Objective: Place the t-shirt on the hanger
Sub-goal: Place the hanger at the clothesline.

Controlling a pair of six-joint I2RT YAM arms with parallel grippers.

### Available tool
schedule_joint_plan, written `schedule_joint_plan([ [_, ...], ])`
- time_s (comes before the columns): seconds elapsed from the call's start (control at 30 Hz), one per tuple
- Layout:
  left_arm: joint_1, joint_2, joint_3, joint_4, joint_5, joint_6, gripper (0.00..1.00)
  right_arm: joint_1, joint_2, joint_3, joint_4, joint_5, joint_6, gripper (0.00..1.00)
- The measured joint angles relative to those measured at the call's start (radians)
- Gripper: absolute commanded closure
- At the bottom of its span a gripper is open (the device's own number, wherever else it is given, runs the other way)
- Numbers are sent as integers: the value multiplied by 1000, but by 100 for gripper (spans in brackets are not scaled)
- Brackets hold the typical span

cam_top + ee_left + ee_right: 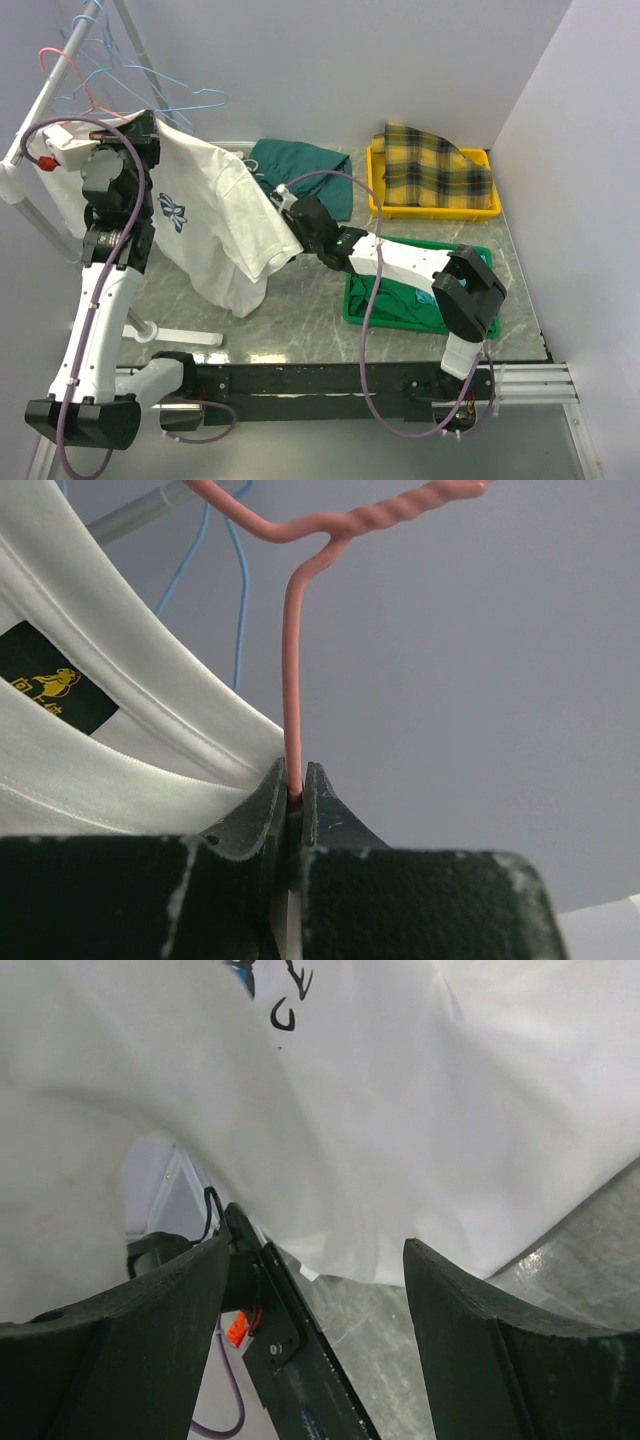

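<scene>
The white t-shirt [215, 210] with a blue flower print hangs on the pink-red wire hanger [92, 103], held up at the left above the table. My left gripper [150, 128] is shut on the hanger. In the left wrist view the pink hanger wire [291, 680] rises from between the closed fingers of the left gripper [296, 780], with the t-shirt's collar [120, 730] to its left. My right gripper [283, 205] is open at the t-shirt's lower right sleeve. In the right wrist view the right gripper [318, 1245] is open and empty just below the white cloth [400, 1110].
Light blue hangers [170, 90] hang on a metal rack [110, 20] at the back left. A dark green garment [300, 165] lies at the back centre. A yellow tray [378, 195] holds yellow plaid cloth. A green tray [400, 300] sits under the right arm.
</scene>
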Motion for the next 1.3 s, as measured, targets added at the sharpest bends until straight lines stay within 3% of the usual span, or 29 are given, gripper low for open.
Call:
schedule_joint_plan([
  [0.47,59,-26,-77,1,61,-58,99,0,-26,-45,-25,48,-18,22],
  [0.57,60,-37,-85,2,68,-64,93,0,-56,-66,-28,72,-26,22],
  [0.63,60,-49,-97,3,72,-65,85,0,-81,-82,-33,95,-35,21],
  [0.67,60,-56,-105,4,76,-64,71,0,-95,-91,-38,115,-40,21],
  [0.73,60,-69,-115,3,81,-55,62,-2,-125,-109,-53,159,-50,20],
  [0.87,61,-107,-128,6,106,-38,36,-15,-217,-159,-93,264,-71,20],
  [1.07,62,-151,-129,24,204,26,14,-86,-399,-257,-139,382,-86,18],
  [1.23,61,-153,-129,34,313,78,1,-153,-570,-313,-172,466,-97,16],
  [1.3,58,-156,-129,32,348,105,1,-173,-622,-327,-181,483,-101,16],
])
